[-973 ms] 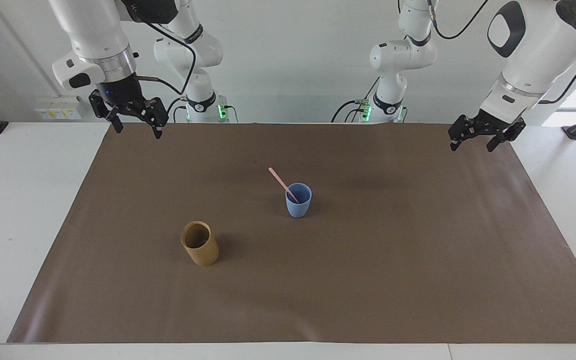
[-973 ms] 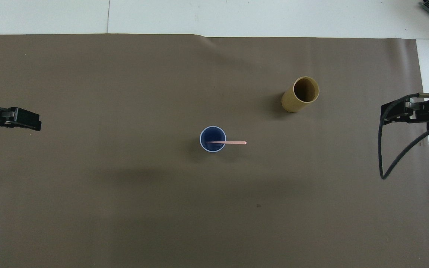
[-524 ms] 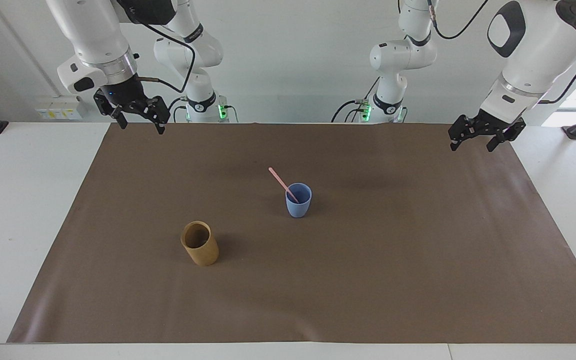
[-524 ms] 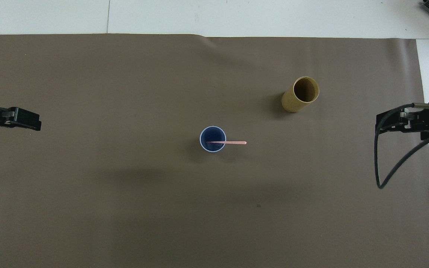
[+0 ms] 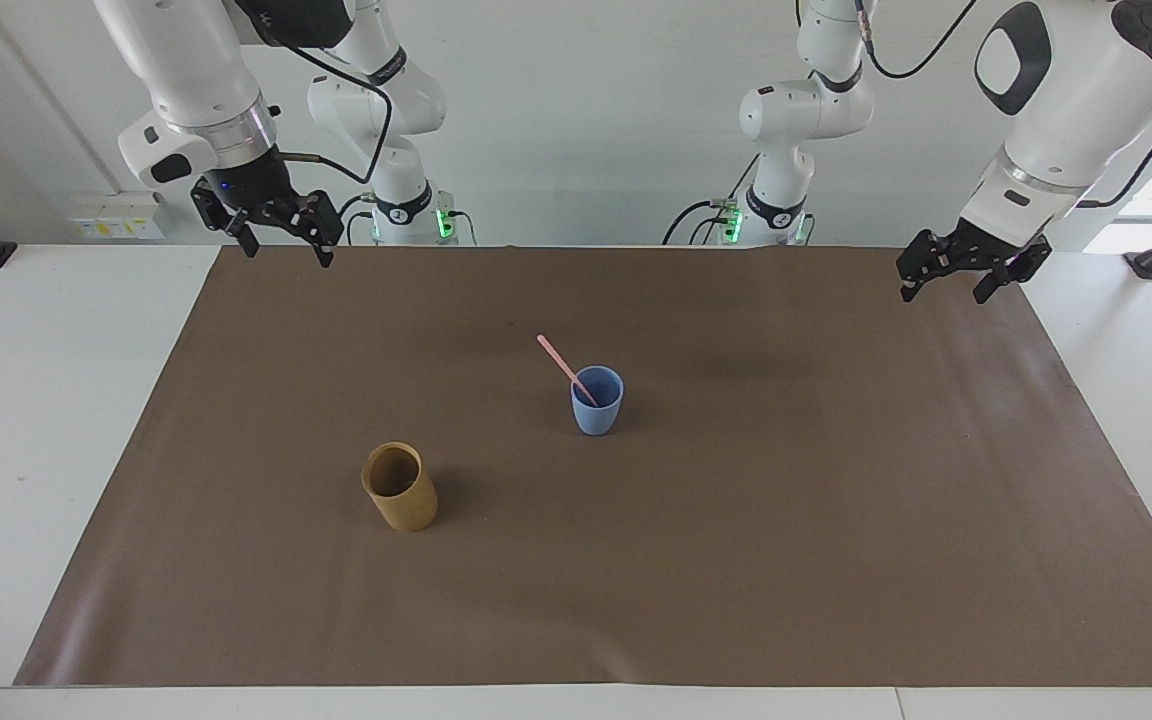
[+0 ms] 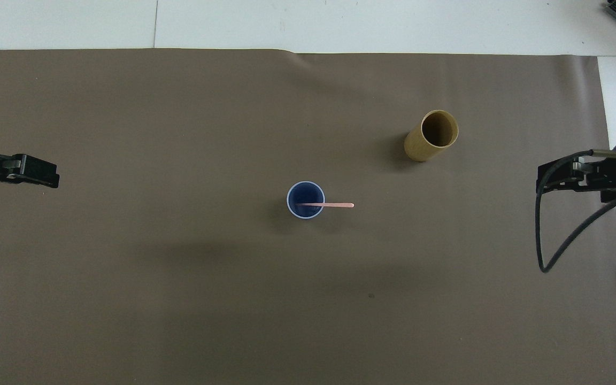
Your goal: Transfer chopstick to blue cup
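Note:
The light-blue cup (image 5: 597, 400) (image 6: 305, 200) stands upright near the middle of the brown mat. The pink chopstick (image 5: 563, 365) (image 6: 335, 205) rests inside it, leaning over the rim toward the right arm's end of the table. My right gripper (image 5: 285, 245) (image 6: 546, 182) hangs open and empty over the mat's edge at the right arm's end, far from the cup. My left gripper (image 5: 948, 285) (image 6: 51, 179) waits open and empty over the mat's edge at the left arm's end.
A tan-brown cylindrical cup (image 5: 399, 487) (image 6: 431, 136) stands farther from the robots than the blue cup, toward the right arm's end. The brown mat (image 5: 736, 560) covers most of the white table (image 5: 36, 420). A black cable (image 6: 564, 240) loops under the right wrist.
The right gripper has drawn back slightly toward the robots at its end of the table. The left arm, both cups and the chopstick have not moved.

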